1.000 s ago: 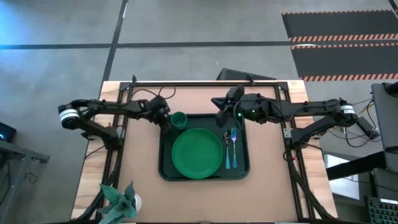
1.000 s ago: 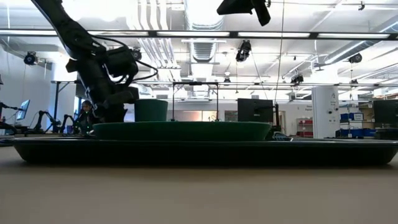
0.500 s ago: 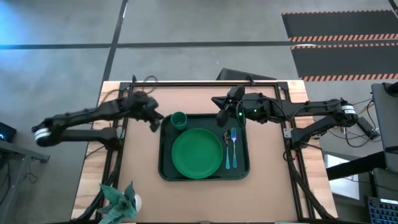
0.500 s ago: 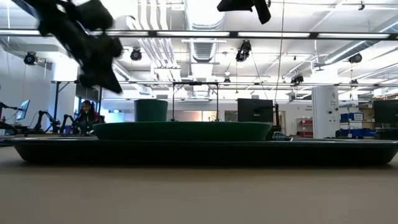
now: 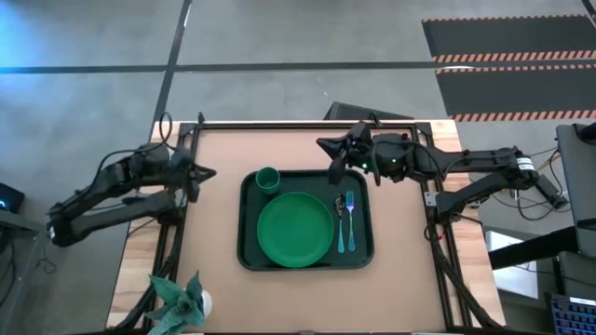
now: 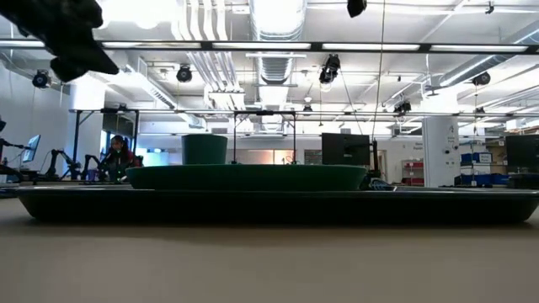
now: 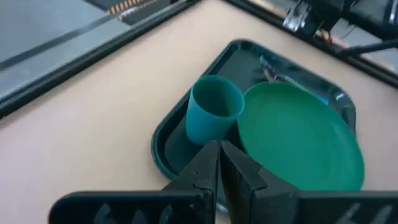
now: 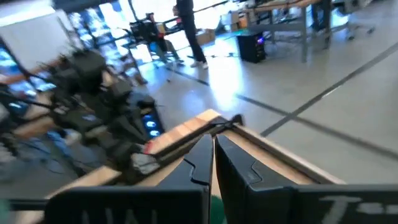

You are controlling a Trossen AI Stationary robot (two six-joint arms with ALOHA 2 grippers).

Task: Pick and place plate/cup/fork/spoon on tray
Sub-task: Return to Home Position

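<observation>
I am seeing the large dark green rectangular plastic tray sitting mid-worktop, carrying the round bright green plastic plate, the small green cylindrical plastic cup at its far left corner, and the blue-handled fork and blue-handled spoon lying side by side right of the plate. My left gripper is hovering closed and empty left of the tray. My right gripper is hanging closed and empty above the tray's far right corner.
</observation>
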